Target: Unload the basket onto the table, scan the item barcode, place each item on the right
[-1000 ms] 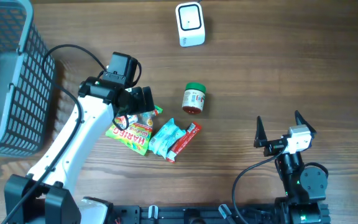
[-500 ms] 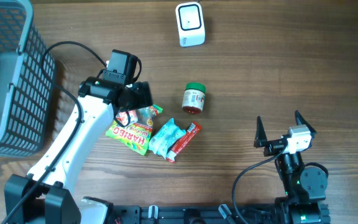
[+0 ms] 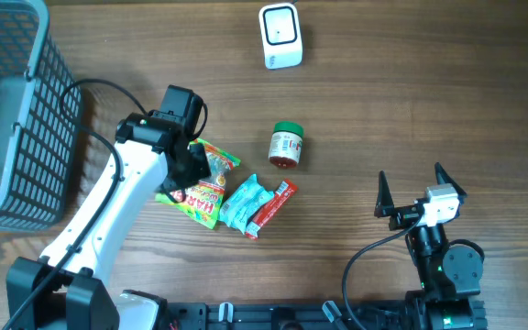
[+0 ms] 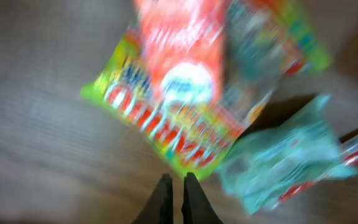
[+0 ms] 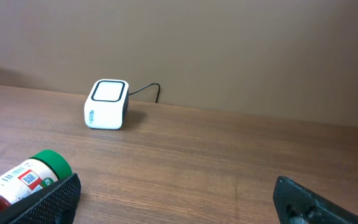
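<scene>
On the brown wooden table (image 3: 429, 73) a yellow-green plastic bag of sweets with red letters (image 3: 202, 188) lies in the left half, just beside a crumpled teal packet (image 3: 242, 203), which touches a thin red wrapped bar (image 3: 274, 203) on its right side. The left gripper (image 4: 179, 180) stands over the bag, and its two black fingers are pressed together. Their tips are well above the bag, and though the wrist view is blurred, the foil is not caught between them.

A small jar with a green lid (image 3: 286, 145) lies on its side near the packets. The white box-shaped scanner (image 3: 280, 35) stands at the far edge, well apart from the bag. A grey mesh basket (image 3: 49, 110) is on the left. The right gripper (image 3: 412, 183) is spread wide and holds nothing.
</scene>
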Available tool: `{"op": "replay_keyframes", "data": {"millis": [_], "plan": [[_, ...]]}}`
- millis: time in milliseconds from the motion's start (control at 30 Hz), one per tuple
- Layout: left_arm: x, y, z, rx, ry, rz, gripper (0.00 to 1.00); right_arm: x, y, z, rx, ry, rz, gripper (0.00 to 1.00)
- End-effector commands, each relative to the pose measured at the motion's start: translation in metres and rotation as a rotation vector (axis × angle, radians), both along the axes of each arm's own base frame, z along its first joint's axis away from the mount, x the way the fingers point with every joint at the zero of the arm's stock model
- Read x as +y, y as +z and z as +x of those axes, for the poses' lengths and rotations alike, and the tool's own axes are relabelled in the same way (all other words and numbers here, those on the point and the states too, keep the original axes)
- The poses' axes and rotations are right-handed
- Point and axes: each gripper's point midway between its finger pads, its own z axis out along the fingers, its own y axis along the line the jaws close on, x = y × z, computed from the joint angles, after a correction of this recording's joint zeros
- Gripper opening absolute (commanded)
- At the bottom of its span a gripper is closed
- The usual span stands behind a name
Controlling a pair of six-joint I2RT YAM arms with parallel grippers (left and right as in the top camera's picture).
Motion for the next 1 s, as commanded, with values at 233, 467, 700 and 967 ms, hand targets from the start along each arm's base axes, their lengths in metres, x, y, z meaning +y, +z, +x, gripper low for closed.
{"op": "replay_keyframes", "data": {"millis": [233, 467, 700, 967], "plan": [[-0.011, -0.052, -0.063, 0.187, 0.004, -0.016, 0.04, -0.003, 0.001, 0.0, -0.006, -0.016, -0.001, 1.0], [-0.028, -0.077, -0.06, 0.117, -0.001, -0.041, 0.06, -0.003, 0.001, 0.0, -0.006, -0.016, -0.001, 1.0], [-0.038, -0.088, -0.057, 0.07, -0.039, -0.061, 0.14, -0.003, 0.001, 0.0, -0.006, -0.016, 0.0, 1.0], [-0.045, -0.087, -0.043, 0.013, -0.019, -0.085, 0.18, -0.003, 0.001, 0.0, -0.006, -0.016, -0.001, 1.0]]}}
